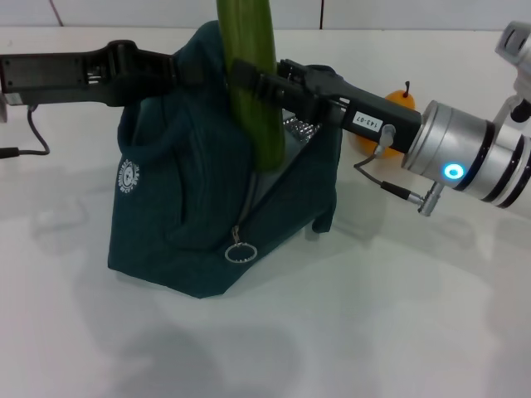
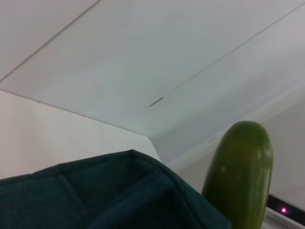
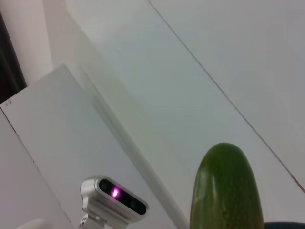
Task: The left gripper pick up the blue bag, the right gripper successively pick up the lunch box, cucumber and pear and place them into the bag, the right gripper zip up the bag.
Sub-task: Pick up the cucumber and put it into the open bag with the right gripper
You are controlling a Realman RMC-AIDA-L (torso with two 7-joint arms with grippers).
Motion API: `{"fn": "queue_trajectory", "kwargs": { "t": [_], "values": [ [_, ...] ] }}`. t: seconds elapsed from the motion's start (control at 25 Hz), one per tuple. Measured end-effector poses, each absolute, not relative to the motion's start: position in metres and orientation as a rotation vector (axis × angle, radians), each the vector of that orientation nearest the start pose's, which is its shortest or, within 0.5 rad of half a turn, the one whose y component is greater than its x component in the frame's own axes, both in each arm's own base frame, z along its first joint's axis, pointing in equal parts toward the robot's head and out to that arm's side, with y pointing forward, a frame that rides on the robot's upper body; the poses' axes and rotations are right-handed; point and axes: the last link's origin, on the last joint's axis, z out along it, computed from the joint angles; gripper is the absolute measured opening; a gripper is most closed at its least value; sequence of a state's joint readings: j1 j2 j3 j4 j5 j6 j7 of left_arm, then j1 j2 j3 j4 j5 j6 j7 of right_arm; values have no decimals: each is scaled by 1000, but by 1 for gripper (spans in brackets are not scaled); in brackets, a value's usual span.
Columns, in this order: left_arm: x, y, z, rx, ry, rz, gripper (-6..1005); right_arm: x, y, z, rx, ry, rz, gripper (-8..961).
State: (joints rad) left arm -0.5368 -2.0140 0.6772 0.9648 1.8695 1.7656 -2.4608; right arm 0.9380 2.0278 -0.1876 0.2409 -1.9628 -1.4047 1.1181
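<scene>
Head view, read from left to right: the left gripper point(image 1: 184, 73) is seen at the upper left of the frame, its black arm stretched level from the left edge, and its fingers are closed on the top edge of the blue bag point(image 1: 191, 224), which is held up there. The bag is stood on the white table point(image 1: 398, 315) in the middle left of the frame, with a small white round logo point(image 1: 129, 177) on its left face and a ring zipper pull point(image 1: 240, 250) hung low at its front. The zipper is seen undone, and a strip of silver lining point(image 1: 300, 126) is shown at the bag's open top.

At the upper middle the cucumber point(image 1: 253, 75) is held nearly upright, its long axis running from the top edge of the frame down to the bag's opening; the lower end is pointed into the opening and leaned slightly to the right, and the upper end is cut off by the frame. The right gripper point(image 1: 249, 81) is clamped across it at mid-length, the arm being reached in from the right edge with a silver cylinder point(image 1: 465, 157) and a blue light. The pear point(image 1: 377, 124) is partly hidden behind that arm, on the table at the upper right.

In the left wrist view the cucumber's rounded end point(image 2: 240, 176) is shown at the lower right beside the bag's rim point(image 2: 119, 191).

In the right wrist view the same end point(image 3: 226, 191) is seen at the bottom.
</scene>
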Motion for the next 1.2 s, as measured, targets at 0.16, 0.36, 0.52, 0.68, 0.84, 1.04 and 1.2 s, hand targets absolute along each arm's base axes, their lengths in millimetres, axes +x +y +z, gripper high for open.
{"fn": "queue_trajectory", "kwargs": {
  "t": [0.16, 0.36, 0.52, 0.68, 0.84, 1.04, 1.2],
  "values": [
    [-217, 343, 84, -2486, -1653, -958, 86, 128, 356, -88, -2550, 885, 1453, 674],
    [-217, 342, 84, -2484, -1655, -957, 87, 128, 352, -91, -2566, 846, 1443, 679],
    [-218, 342, 84, -2485, -1655, -956, 87, 127, 349, -92, -2568, 813, 1448, 682],
    [-218, 342, 84, -2485, -1655, -957, 88, 130, 349, -91, -2546, 827, 1455, 686],
    [-218, 342, 85, -2484, -1654, -959, 88, 134, 349, -91, -2526, 844, 1457, 689],
    [-217, 342, 84, -2486, -1654, -960, 89, 135, 348, -91, -2523, 846, 1456, 693],
    [-217, 342, 84, -2488, -1655, -960, 89, 136, 349, -92, -2516, 855, 1445, 695]
  ]
}}
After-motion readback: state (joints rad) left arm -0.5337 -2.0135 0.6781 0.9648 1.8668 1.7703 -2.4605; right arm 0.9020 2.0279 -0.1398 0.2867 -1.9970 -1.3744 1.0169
